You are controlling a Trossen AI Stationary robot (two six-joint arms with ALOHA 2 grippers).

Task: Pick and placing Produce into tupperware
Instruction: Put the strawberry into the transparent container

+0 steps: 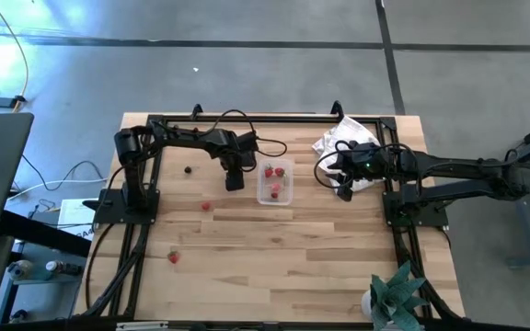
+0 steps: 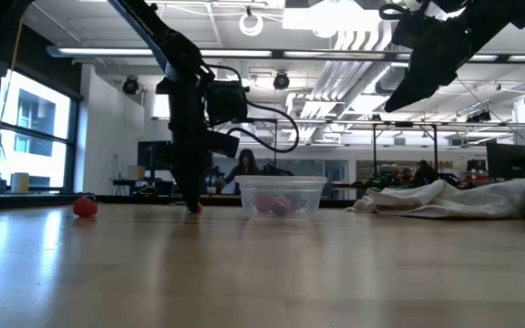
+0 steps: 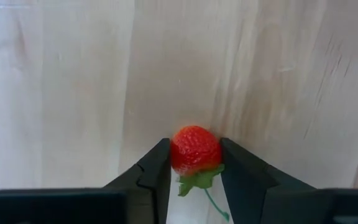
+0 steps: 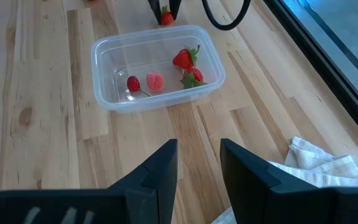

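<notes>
- Left gripper [image 3: 194, 171] clamped on a strawberry [image 3: 195, 150], down at the table just beside the tupperware [image 4: 157, 65], prob so the carry is short.
- Tub has 4 pcs in already; loose produce [image 1: 205, 207] sits apart on the wood.
- Right gripper [image 4: 197, 165] fingers parted, empty, waits over the cloth [image 1: 343, 138] side, out of the way.
</notes>
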